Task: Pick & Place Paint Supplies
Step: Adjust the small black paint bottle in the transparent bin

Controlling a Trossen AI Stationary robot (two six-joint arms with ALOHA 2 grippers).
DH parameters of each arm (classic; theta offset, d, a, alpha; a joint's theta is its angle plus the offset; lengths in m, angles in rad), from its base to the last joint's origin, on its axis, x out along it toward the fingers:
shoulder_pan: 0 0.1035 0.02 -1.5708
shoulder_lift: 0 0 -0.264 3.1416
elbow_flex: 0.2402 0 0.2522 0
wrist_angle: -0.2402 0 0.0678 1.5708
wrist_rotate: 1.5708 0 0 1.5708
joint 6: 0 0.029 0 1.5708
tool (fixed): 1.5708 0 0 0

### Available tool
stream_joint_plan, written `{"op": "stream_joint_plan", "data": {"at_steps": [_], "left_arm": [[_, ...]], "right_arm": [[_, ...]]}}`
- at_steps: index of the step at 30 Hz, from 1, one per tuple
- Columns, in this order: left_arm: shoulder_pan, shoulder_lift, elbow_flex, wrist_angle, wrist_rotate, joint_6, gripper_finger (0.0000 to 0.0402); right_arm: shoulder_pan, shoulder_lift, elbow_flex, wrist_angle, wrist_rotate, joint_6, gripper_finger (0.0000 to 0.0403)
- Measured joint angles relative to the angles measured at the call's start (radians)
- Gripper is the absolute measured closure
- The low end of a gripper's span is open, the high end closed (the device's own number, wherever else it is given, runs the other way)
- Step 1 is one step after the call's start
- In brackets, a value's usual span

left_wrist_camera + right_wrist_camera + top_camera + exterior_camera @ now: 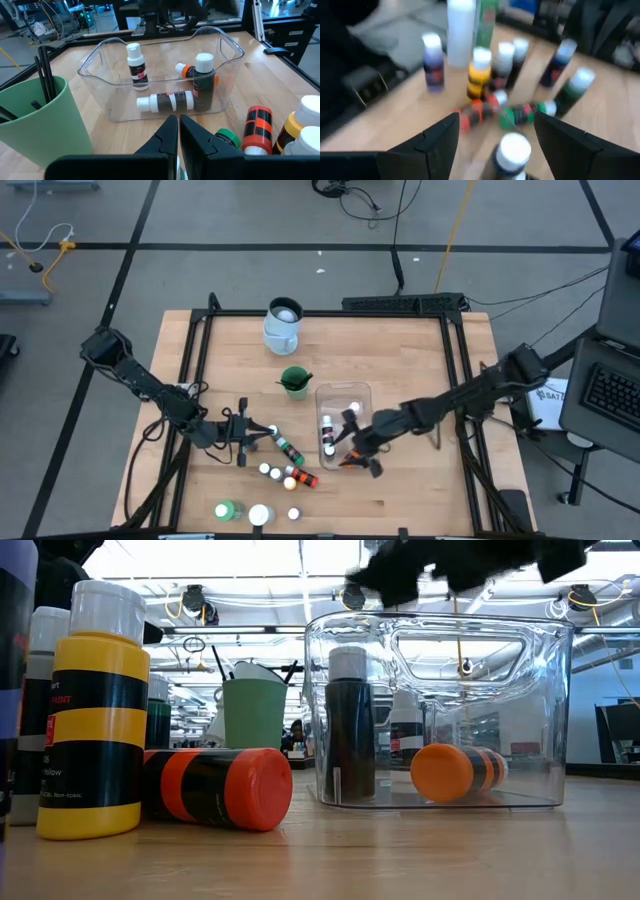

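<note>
Two tools near the clear tub, one spread wide and one pinched shut

Right tool (352, 442) has its fingers (427, 142) wide apart and empty, poised over the near end of the clear tub (343, 395), with a white-capped bottle (511, 152) just below the gap; its arm reaches in low from the surface's right edge. Left tool (252, 438) is closed on nothing, beside a green-banded bottle (286, 446), its arm stretched in from the left edge. Four paint bottles sit in the tub (200, 80); others cluster toward the surface's near edge (290, 480)
</note>
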Motion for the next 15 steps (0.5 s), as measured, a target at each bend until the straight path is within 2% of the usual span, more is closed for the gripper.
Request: {"op": "stream_joint_plan", "data": {"at_steps": [4, 8, 15], "left_arm": [[0.000, 0.000, 0.000, -0.003, 0.000, 0.000, 0.0380], [0.000, 0.000, 0.000, -0.017, 0.006, 0.000, 0.0380], [0.000, 0.000, 0.000, -0.028, 0.046, -0.012, 0.0380]], "right_arm": [[-0.030, 0.092, 0.083, -0.095, -0.006, -0.004, 0.0149], [-0.060, 0.154, 0.135, -0.102, -0.094, 0.018, 0.0149], [-0.075, 0.204, 0.147, -0.120, -0.104, 0.011, 0.0149]]}}
